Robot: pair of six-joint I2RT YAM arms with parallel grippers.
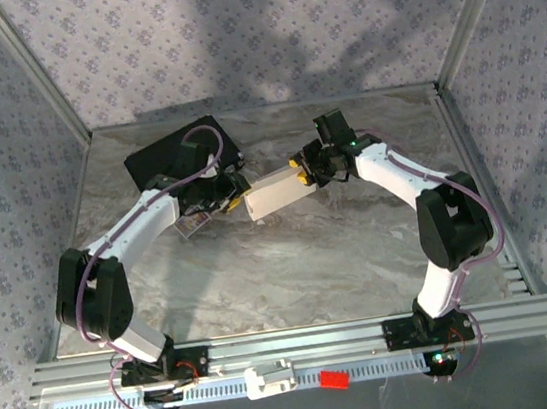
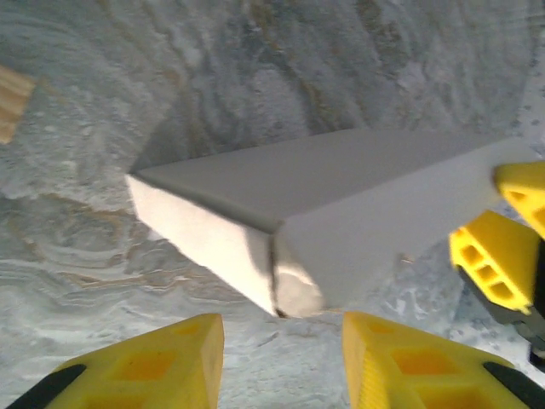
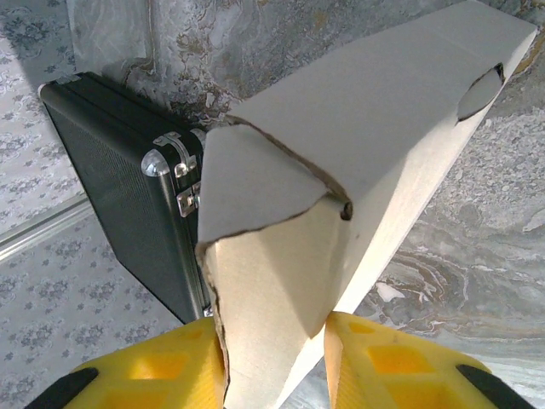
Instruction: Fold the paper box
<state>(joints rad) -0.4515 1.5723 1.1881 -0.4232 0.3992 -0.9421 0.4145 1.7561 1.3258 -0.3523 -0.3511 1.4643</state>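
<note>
The marbled tabletop (image 1: 293, 273) carries the black case (image 1: 152, 165) at its far left, and right of that case, mid-table, sits the action: the paper box (image 1: 274, 194), folded up into a long white closed shape. It hangs between the two grippers! The right gripper (image 1: 302, 172) has it. In the right wrist view its yellow fingers (image 3: 162, 366) press on both sides of the box's end (image 3: 281, 290), clamped firmly on the cardboard, with the case (image 3: 111, 170) just behind on the left. The left gripper (image 1: 235, 197) sits at the opposite end, and in the left wrist view it (image 2: 281, 328) stands parted and holds nothing, the box's near corner (image 2: 294, 281) lying just ahead of the fingertips, not between them. The long axis runs across the table from the left gripper towards the right gripper, its right end angled slightly to the far side.
</note>
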